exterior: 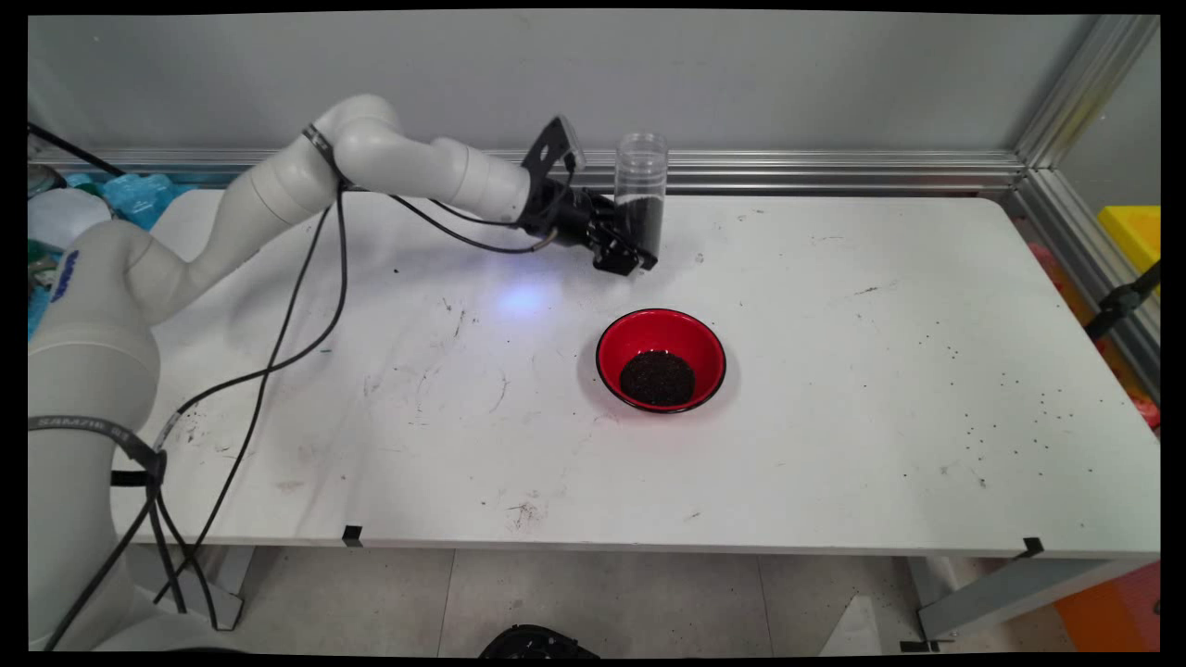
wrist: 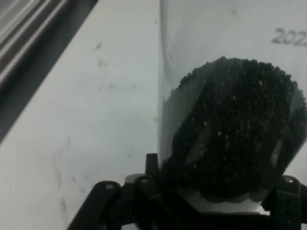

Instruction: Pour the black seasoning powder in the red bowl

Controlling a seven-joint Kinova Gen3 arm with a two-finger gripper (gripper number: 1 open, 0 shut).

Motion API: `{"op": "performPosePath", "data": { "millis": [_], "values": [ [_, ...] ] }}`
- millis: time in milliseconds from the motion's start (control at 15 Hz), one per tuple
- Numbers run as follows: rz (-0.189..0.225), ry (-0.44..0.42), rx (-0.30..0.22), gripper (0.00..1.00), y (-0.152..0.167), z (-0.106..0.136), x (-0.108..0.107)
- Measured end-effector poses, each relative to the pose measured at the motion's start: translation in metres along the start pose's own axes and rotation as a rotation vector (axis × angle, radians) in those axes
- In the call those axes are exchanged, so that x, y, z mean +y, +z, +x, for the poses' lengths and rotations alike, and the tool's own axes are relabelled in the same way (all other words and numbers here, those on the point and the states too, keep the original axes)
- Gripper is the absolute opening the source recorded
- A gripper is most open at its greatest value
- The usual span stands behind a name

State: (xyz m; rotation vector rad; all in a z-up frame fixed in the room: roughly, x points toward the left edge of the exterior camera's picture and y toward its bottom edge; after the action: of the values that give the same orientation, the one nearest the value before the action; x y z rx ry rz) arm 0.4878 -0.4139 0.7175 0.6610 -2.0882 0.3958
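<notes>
A red bowl (exterior: 661,359) holding a dark heap of small black grains (exterior: 657,378) sits nearest on the white counter (exterior: 834,389), open surface all round it. Just beyond, toward the far edge, my claw (exterior: 639,252) is closed around the lower part of an upright clear tube (exterior: 641,195), partly filled with the same grains, held up off the counter just short of the far rail (exterior: 834,171).
</notes>
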Motion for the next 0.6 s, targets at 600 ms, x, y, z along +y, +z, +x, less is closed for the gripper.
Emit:
{"op": "performPosePath", "data": {
  "millis": [600],
  "values": [
    [0.015,0.205,0.038,0.00,-0.049,0.029,0.011]
  ]
}}
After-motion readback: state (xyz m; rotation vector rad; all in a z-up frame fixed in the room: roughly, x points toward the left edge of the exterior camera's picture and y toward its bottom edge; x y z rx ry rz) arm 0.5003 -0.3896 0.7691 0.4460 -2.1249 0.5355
